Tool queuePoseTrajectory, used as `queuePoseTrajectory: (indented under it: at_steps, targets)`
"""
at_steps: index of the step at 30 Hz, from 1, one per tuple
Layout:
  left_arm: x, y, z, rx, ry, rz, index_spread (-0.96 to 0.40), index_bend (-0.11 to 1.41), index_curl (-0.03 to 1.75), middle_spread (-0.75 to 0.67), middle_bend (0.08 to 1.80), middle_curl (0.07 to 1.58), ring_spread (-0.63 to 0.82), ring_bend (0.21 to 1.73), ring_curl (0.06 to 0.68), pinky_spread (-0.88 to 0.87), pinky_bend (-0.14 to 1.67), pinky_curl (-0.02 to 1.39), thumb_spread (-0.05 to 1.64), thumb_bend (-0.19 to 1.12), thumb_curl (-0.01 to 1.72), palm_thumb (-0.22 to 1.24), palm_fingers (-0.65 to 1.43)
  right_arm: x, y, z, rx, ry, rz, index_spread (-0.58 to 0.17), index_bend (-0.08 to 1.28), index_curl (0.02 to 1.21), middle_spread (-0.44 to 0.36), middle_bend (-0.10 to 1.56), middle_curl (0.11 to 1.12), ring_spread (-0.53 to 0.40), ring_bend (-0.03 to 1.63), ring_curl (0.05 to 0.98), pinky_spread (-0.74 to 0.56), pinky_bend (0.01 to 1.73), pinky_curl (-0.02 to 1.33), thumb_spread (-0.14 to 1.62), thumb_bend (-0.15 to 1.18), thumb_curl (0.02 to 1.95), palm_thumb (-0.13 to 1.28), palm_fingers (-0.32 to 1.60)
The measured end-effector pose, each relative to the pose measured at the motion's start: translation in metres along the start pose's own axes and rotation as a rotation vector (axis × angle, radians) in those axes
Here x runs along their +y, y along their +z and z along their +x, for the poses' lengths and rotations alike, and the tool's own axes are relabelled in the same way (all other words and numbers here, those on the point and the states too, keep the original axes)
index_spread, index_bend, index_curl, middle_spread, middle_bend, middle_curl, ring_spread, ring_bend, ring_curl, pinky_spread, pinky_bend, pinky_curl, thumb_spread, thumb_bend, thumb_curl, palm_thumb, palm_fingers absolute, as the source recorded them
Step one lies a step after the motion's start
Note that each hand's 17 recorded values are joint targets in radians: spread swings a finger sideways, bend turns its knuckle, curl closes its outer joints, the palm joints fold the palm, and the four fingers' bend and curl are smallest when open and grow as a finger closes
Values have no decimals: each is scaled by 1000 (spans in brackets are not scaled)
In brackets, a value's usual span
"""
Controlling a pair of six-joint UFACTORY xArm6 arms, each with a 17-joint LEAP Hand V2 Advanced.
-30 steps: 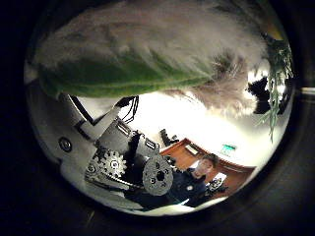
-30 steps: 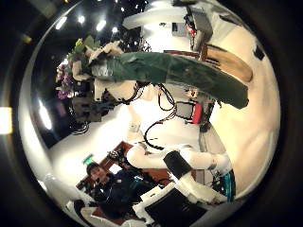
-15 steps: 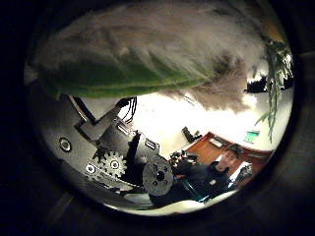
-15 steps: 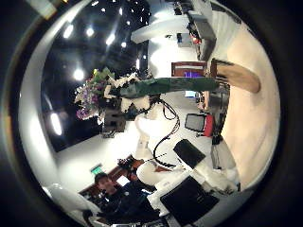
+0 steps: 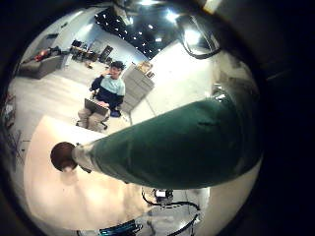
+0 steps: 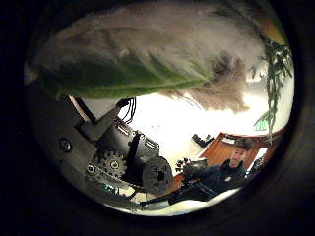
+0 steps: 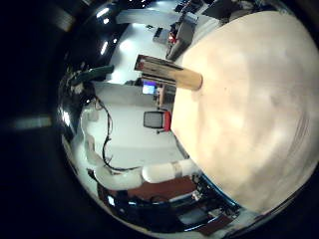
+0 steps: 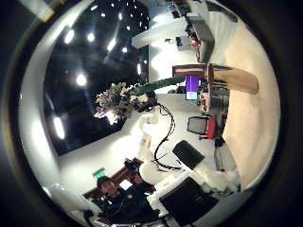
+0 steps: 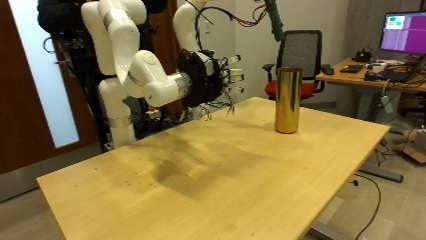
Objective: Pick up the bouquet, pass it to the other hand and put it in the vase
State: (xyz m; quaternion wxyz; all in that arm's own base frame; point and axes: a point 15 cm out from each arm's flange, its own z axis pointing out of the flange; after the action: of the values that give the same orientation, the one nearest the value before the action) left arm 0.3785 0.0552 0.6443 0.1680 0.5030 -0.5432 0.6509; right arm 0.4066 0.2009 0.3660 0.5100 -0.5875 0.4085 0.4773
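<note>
Bouquet held aloft, at 12 o'clock of vase. Green wrap judged clamped in left hand. Right hand low at 9 o'clock of vase; fingers open and empty. Handover done: wrap to be put in vase by left hand.

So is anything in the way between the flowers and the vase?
No, nothing I can see. The bouquet is up in the air above the vase, with only empty space between them. The vase stands upright by itself on the table, and its top looks open.
</note>
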Motion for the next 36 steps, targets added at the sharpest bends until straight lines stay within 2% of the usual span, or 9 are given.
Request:
queuePoseTrajectory:
  at_steps: [5,20,23,28,29,32,34,35,36]
  targets:
    - [1,-4,-18,0,-21,7,-587,1284,-8,-528,1171,1027,-404,1520,624,-538,1218,873,223,-21,917,1138,965,1,0,2,-2,0,0,-345,148,203,92,163,225,157,281,247,264,319,342,976,-25,447,772,-71]
    - [10,-12,-114,-46,-124,40,-581,1312,-8,-517,1208,1014,-401,1537,624,-554,1207,903,225,-21,932,1141,947,2,5,9,-6,15,-8,-341,153,228,84,171,237,150,273,258,258,301,336,967,-26,455,784,-51]
    - [10,-5,-131,-35,-149,23,-581,1311,-8,-515,1215,1011,-401,1542,624,-557,1208,909,226,-21,934,1141,941,2,7,10,-7,19,-12,-341,155,231,84,170,239,147,271,261,257,298,335,966,-24,455,786,-48]
    - [12,-2,-139,-20,-165,14,-580,1312,-12,-512,1228,1012,-398,1541,624,-557,1220,916,232,-27,934,1124,914,2,6,12,-7,19,-10,-328,157,238,84,173,245,146,267,260,257,290,334,969,-23,456,794,-40]
    - [13,-2,-140,-16,-166,8,-579,1293,-16,-507,1225,1013,-402,1533,618,-563,1218,907,256,-52,921,1070,885,2,7,12,-8,20,-12,-326,157,241,84,175,247,146,266,260,257,288,334,971,-24,456,795,-38]
    - [21,0,-138,6,-164,-27,-502,1124,-17,-488,1149,965,-444,1368,559,-616,1138,817,323,-88,839,847,564,3,8,11,-9,20,-16,-324,161,247,80,175,251,142,264,261,257,282,333,973,-25,456,795,-32]
    - [24,-3,-141,5,-153,-38,-372,1066,3,-458,1066,932,-421,1247,529,-589,995,774,541,-91,767,714,232,3,9,10,-10,19,-20,-319,162,251,78,175,252,141,261,262,257,280,333,973,-25,456,795,-30]
    - [23,-8,-143,-2,-150,-31,-192,1061,34,-331,864,872,-239,1106,504,-346,739,737,656,-103,703,597,-256,3,9,10,-11,19,-20,-318,164,254,77,176,253,141,258,261,257,277,332,974,-25,456,795,-27]
    - [22,-14,-146,-10,-144,-17,-24,871,24,-111,604,755,-15,995,418,-71,618,655,742,-83,629,519,-355,3,9,10,-11,19,-20,-317,165,256,76,174,254,141,259,261,257,275,332,974,-25,456,795,-25]
